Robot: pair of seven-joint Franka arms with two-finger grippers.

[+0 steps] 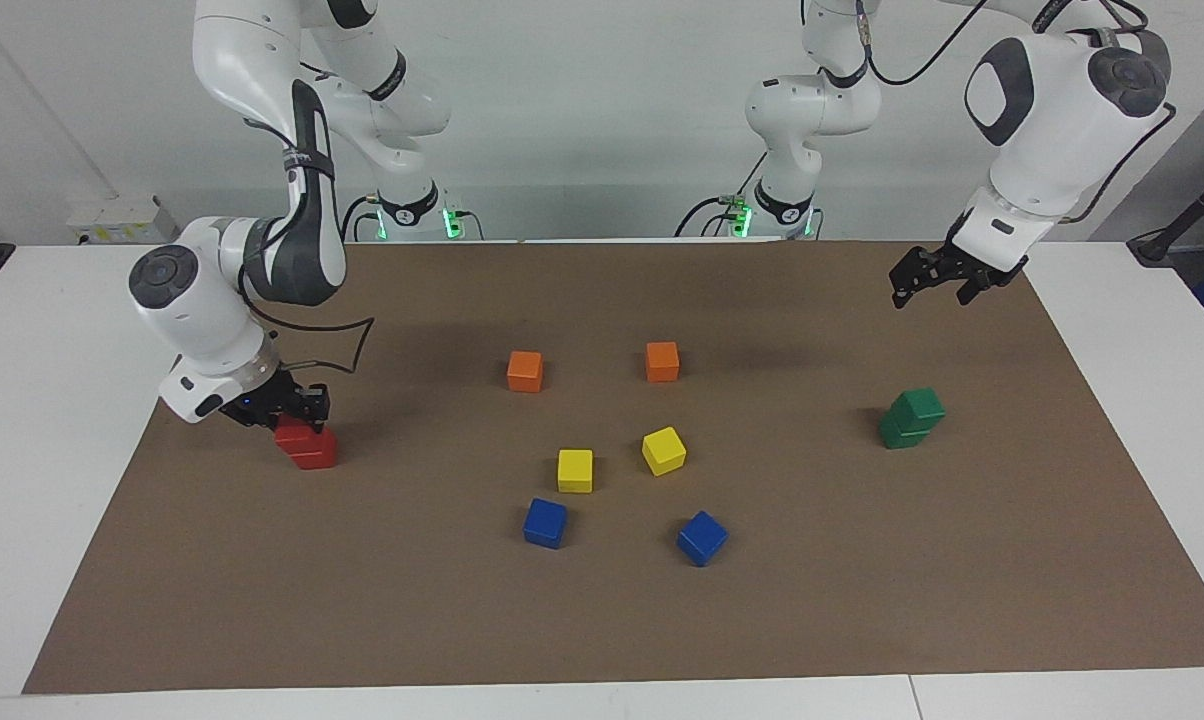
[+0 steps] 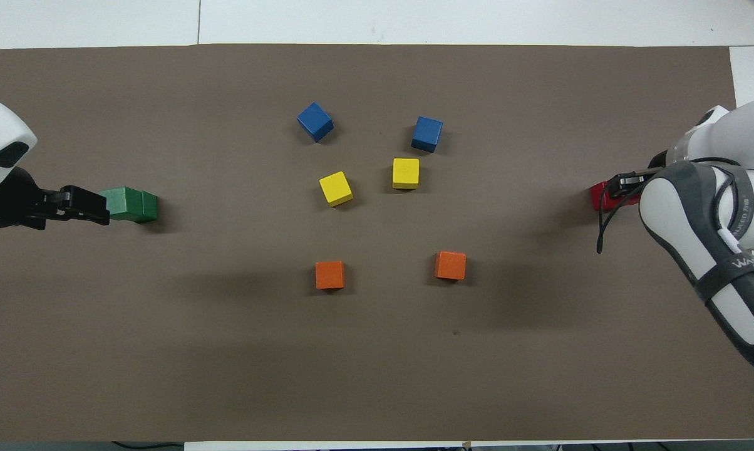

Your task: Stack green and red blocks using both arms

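Two green blocks are stacked near the left arm's end of the mat, the upper green block (image 1: 923, 404) slightly offset on the lower green block (image 1: 897, 433); the overhead view shows the green stack (image 2: 130, 205). My left gripper (image 1: 930, 284) (image 2: 84, 205) hangs open and empty above the mat, apart from that stack. At the right arm's end, my right gripper (image 1: 297, 417) (image 2: 620, 186) is shut on the upper red block (image 1: 293, 436), which is on the lower red block (image 1: 315, 455). The arm hides most of the red stack (image 2: 598, 195) from above.
Near the mat's middle lie two orange cubes (image 1: 525, 371) (image 1: 662, 361), two yellow cubes (image 1: 575, 470) (image 1: 664, 450) and two blue cubes (image 1: 545, 523) (image 1: 702, 538). The brown mat (image 1: 602, 620) covers most of the white table.
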